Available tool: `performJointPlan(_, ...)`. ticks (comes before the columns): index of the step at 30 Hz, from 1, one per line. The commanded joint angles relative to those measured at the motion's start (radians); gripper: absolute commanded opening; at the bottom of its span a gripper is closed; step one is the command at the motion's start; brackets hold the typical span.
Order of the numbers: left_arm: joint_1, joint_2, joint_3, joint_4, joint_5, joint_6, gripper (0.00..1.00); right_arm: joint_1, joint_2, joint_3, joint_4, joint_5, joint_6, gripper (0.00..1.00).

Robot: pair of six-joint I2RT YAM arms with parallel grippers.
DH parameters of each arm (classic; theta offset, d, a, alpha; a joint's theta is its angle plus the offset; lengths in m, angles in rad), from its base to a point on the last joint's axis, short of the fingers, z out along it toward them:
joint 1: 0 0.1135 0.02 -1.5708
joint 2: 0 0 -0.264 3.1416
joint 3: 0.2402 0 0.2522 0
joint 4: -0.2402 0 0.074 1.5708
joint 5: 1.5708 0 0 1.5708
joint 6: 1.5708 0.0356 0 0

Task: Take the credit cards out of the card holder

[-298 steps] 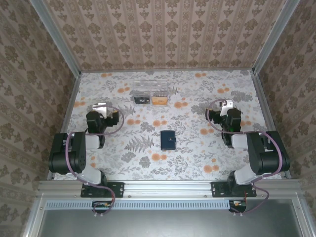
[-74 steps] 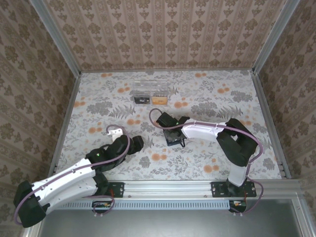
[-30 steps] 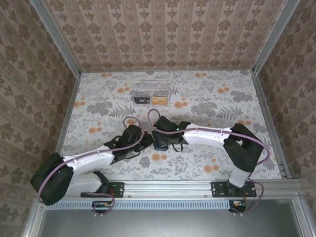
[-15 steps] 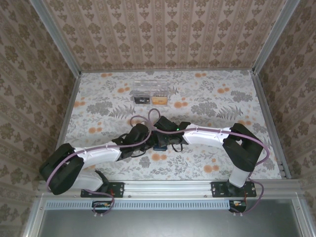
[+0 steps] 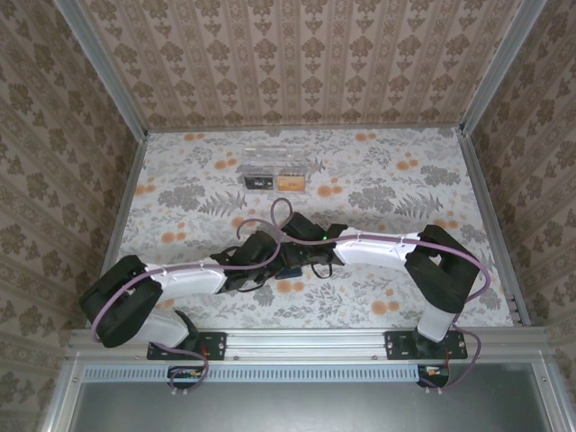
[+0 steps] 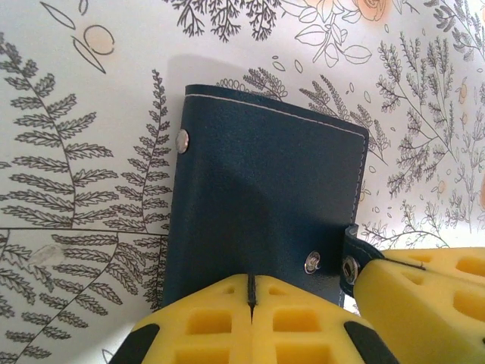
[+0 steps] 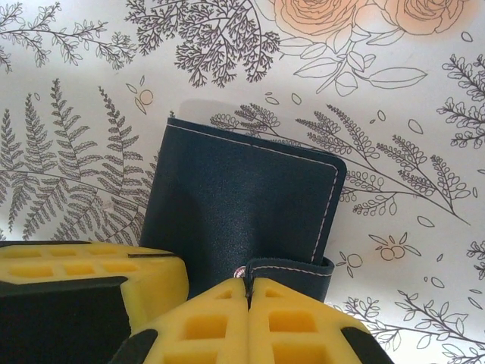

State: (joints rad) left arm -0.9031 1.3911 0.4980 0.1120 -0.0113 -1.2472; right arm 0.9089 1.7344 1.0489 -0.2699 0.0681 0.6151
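Lying flat and folded shut on the flowered tabletop (image 5: 405, 180), the navy card holder (image 6: 265, 197) is sitting near the middle, a little toward the near edge, and both arms are reaching in to meet over it in the top view, where only a dark sliver of it (image 5: 290, 266) is showing between them. The left fingers (image 6: 261, 311) are pressed together with no gap, their yellow pads resting on the near edge of the cover. The right fingers (image 7: 258, 315) are closed as well, and their tips are touching the snap tab (image 7: 292, 267) at the holder's side; whether the tab is actually being pinched cannot be told. In the left wrist view the tab (image 6: 350, 262) is standing slightly off the cover, its snap sitting just beside the matching stud and apart from it, with a yellow pad of the right fingers (image 6: 424, 296) against it. In the right wrist view a pad of the left fingers (image 7: 83, 269) is lying on the holder (image 7: 242, 201). Farther back, well apart from the holder, a clear box (image 5: 274, 162) is resting on the tabletop with a small orange-tan rectangle (image 5: 290, 183) at its front
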Motion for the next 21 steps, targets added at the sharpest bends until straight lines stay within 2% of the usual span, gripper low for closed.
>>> performJointPlan(1, -0.007, 0.039, -0.014, -0.076, -0.03, -0.038, 0.0, 0.004, -0.049, -0.023, 0.017, -0.013, 0.029, 0.0)
performJointPlan(8, -0.001, -0.019, -0.008, -0.115, -0.047, 0.002, 0.0, -0.022, -0.167, -0.053, 0.0, -0.015, 0.023, 0.0)
performJointPlan(12, 0.022, -0.138, 0.045, -0.258, -0.072, 0.077, 0.0, -0.037, -0.216, -0.07, -0.002, -0.029, 0.024, 0.0)
performJointPlan(13, 0.029, -0.182, 0.061, -0.311, -0.096, 0.098, 0.03, -0.04, -0.224, -0.07, -0.003, -0.032, 0.026, 0.0)
performJointPlan(16, 0.047, -0.328, 0.092, -0.449, -0.169, 0.149, 0.25, -0.044, -0.238, -0.066, 0.004, -0.051, 0.033, 0.0)
performJointPlan(19, 0.068, -0.475, 0.095, -0.529, -0.218, 0.186, 0.53, -0.043, -0.24, -0.051, 0.017, -0.076, 0.049, 0.0)
performJointPlan(21, 0.075, -0.55, 0.091, -0.56, -0.236, 0.205, 0.64, -0.042, -0.239, -0.043, 0.034, -0.096, 0.061, 0.0)
